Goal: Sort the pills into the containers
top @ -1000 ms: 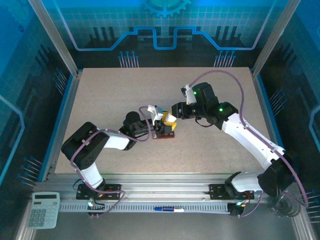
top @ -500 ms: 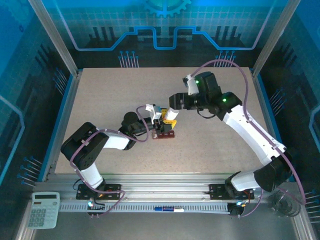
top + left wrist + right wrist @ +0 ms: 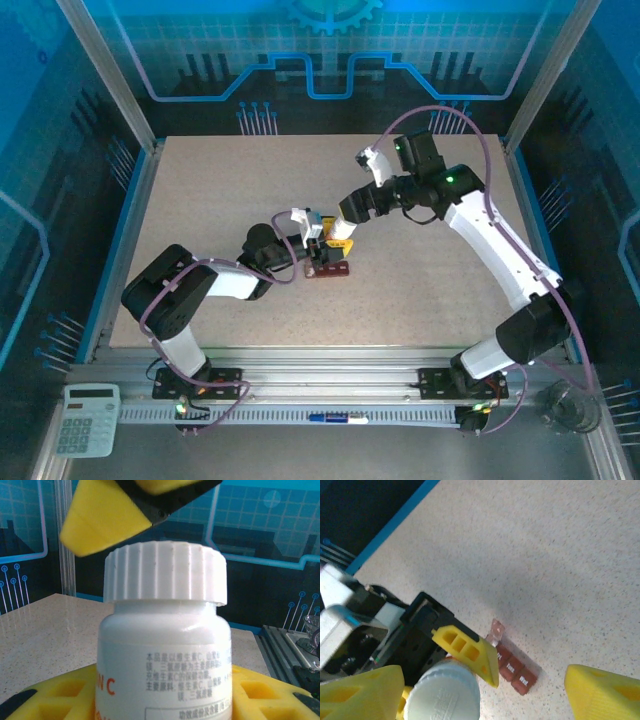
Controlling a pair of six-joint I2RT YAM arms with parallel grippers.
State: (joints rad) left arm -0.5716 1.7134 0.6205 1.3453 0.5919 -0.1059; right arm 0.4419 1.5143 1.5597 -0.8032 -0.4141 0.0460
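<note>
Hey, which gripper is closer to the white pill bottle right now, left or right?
Left. The left gripper has its fingers clasped around the white bottle. The right gripper hangs open just above the cap.

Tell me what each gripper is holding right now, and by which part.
The left gripper holds the white bottle by its body, below the ribbed cap. The right gripper is open above the cap without touching it, holding nothing.
</note>
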